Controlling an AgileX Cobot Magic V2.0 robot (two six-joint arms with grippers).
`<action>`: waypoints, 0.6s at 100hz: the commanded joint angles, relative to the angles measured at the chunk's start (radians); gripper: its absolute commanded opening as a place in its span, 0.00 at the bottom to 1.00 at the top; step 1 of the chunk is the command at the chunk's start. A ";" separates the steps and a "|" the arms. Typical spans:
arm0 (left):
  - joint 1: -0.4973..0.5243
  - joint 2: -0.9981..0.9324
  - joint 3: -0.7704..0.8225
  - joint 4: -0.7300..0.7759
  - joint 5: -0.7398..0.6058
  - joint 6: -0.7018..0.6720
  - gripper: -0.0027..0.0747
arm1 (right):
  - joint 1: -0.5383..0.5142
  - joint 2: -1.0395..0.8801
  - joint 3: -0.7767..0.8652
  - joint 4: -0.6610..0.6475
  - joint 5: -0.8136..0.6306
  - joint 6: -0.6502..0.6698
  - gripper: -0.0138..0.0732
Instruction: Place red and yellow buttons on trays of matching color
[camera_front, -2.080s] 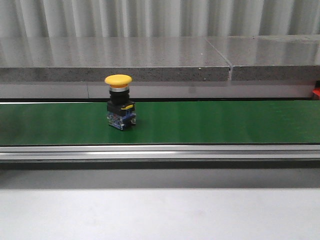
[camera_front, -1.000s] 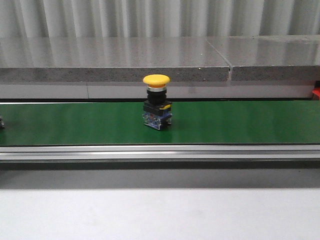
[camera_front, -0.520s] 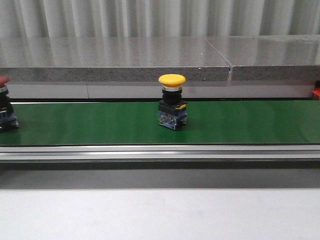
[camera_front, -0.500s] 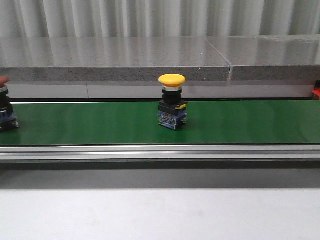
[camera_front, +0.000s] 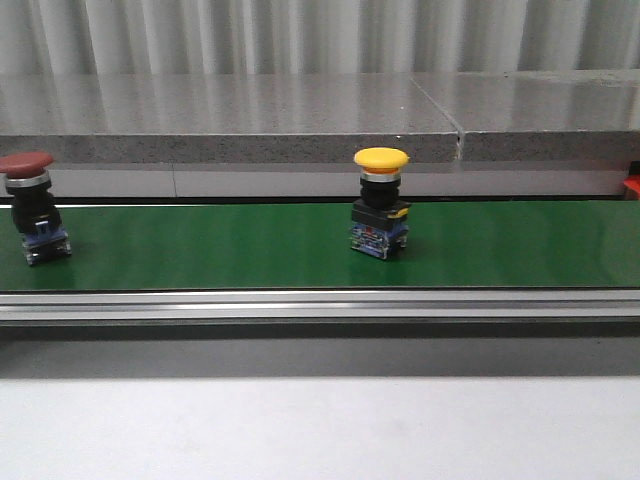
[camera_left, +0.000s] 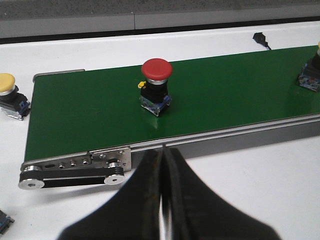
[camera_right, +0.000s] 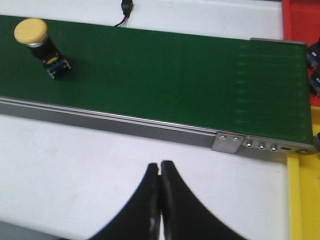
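Bright even light, soft shadows, slightly blurred frames.

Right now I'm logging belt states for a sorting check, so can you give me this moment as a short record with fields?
surface: green conveyor belt
yellow button: upright on the belt, right of centre in the front view
red button: upright on the belt, near its left end
second yellow button: off the belt, on the white table beyond its left end
left pincer: shut, empty, short of the belt's near rail
right pincer: shut, empty, short of the belt's near rail
trays: red and yellow edges by the belt's right end
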 joint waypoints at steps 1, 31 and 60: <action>-0.007 0.011 -0.024 -0.014 -0.066 -0.002 0.01 | 0.010 0.094 -0.075 0.020 -0.019 -0.015 0.21; -0.007 0.011 -0.024 -0.014 -0.066 -0.002 0.01 | 0.045 0.353 -0.209 0.061 0.007 -0.051 0.83; -0.007 0.011 -0.024 -0.014 -0.066 -0.002 0.01 | 0.108 0.546 -0.369 0.089 0.038 -0.070 0.87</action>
